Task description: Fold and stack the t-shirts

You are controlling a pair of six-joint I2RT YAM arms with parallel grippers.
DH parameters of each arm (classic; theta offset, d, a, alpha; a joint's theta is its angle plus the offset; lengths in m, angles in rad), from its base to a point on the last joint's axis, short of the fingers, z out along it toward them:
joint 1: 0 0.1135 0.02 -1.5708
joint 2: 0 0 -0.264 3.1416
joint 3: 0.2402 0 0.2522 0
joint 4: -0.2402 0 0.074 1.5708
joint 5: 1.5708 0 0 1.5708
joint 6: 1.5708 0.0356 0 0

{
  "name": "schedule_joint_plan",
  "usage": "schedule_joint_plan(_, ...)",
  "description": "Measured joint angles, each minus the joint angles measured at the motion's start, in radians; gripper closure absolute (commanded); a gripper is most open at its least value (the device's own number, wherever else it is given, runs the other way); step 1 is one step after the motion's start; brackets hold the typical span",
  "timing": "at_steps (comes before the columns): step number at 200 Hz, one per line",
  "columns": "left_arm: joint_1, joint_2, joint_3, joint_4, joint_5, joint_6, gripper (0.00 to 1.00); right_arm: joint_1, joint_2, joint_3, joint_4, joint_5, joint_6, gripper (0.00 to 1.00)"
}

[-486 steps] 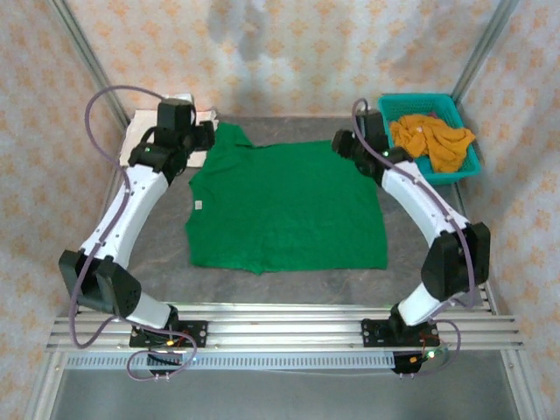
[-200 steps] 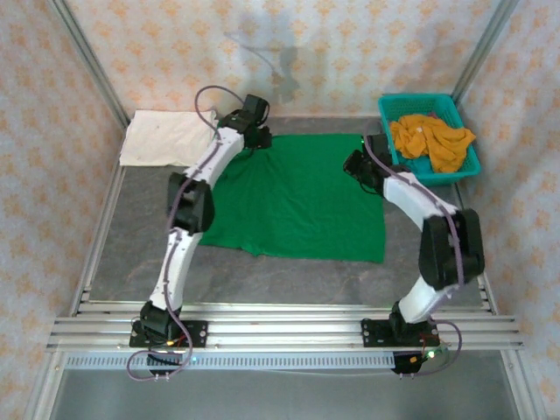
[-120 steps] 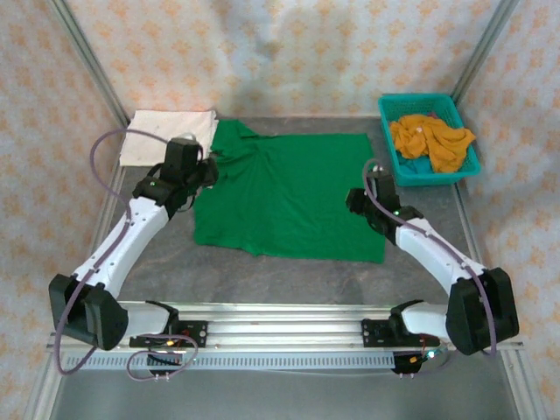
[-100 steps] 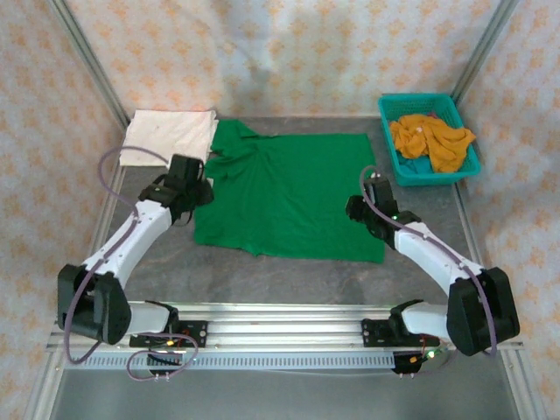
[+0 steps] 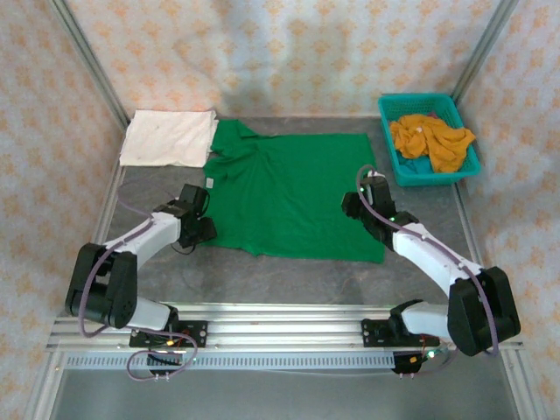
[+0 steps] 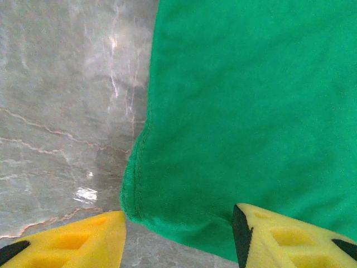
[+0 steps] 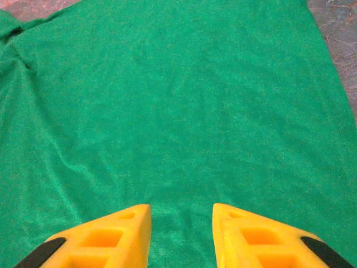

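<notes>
We're seeing a grey marbled counter [image 5: 289, 280], pale walls [image 5: 289, 52] with an orange floral print enclosing it, metal corner posts [image 5: 87, 61] rising, and aluminium rails [image 5: 289, 324] running along the near edge.

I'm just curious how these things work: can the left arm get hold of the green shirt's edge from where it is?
Probably yes. The left gripper is open, with the hem corner of the green t-shirt lying between its jaws on the bare table, and nothing stands in the way.
</notes>
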Motion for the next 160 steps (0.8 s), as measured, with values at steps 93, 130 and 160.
schedule_joint_plan(93, -0.011, 0.055, 0.053, 0.032, -0.002, 0.012, 1.0, 0.001, 0.0, -0.005, 0.031, 0.013, 0.017, 0.65)
schedule_joint_plan(130, -0.11, 0.04, 0.301, -0.106, -0.006, 0.016, 1.0, 0.001, 0.0, -0.008, 0.031, 0.035, 0.019, 0.64)
schedule_joint_plan(160, -0.175, 0.13, 0.573, -0.145, -0.001, 0.04, 1.0, 0.001, 0.0, -0.008, 0.032, 0.052, 0.019, 0.64)
